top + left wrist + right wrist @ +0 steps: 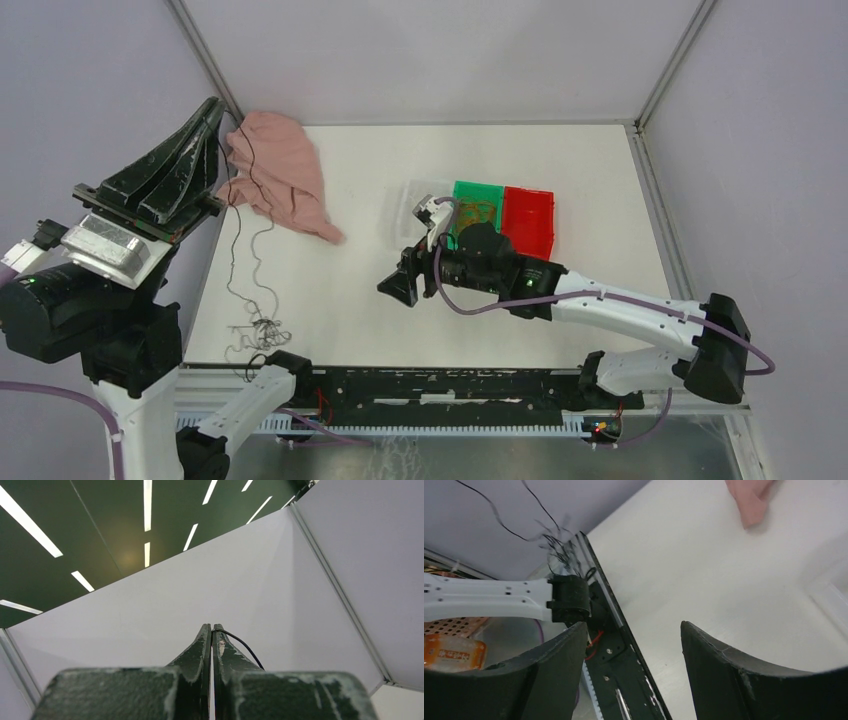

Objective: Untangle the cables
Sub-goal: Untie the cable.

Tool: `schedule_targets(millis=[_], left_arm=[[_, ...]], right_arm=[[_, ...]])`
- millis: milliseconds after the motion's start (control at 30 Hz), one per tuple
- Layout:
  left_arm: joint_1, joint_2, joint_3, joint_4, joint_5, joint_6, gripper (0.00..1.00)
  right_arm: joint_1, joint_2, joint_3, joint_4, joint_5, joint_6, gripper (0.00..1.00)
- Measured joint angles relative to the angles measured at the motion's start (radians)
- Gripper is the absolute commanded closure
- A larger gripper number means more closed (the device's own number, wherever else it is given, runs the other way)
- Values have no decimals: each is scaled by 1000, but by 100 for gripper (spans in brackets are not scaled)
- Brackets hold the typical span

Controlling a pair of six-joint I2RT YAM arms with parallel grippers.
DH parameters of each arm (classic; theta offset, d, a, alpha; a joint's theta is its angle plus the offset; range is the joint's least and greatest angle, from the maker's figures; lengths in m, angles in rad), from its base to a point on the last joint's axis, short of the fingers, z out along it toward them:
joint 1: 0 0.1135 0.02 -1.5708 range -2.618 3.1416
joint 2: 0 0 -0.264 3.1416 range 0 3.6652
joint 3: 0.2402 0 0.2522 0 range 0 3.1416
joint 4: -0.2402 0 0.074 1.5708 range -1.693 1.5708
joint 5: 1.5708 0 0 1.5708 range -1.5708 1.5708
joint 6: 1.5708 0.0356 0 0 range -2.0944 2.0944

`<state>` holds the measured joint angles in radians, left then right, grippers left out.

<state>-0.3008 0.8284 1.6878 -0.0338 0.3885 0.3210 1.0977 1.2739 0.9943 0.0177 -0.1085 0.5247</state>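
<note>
Table (570, 160), cables (476, 212) in green bin (478, 187), left claw (212, 628) pinching black cable (241, 643) (right claw (634, 625) spread)

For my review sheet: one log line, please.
left tool shut on black wire, raised | right tool open, empty | tangle low left

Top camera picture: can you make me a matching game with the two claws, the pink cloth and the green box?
1. left gripper
2. right gripper
3. pink cloth
4. green bin

A. jaws apart, empty
B. far left of the table
C. shut on a thin black wire
D. next to the red bin

Pairs: 1-C, 2-A, 3-B, 4-D.
</note>
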Motion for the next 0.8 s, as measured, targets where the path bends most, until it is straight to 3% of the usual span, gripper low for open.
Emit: schedule_targets(millis=[367,800], left_arm=[[0,-37,-40,-19,35,-10,97],[0,-35,-43,-24,82,-83,97]], right_arm=[[52,82,188,96,37,-7,21],[52,124,189,79,137,-22,32]])
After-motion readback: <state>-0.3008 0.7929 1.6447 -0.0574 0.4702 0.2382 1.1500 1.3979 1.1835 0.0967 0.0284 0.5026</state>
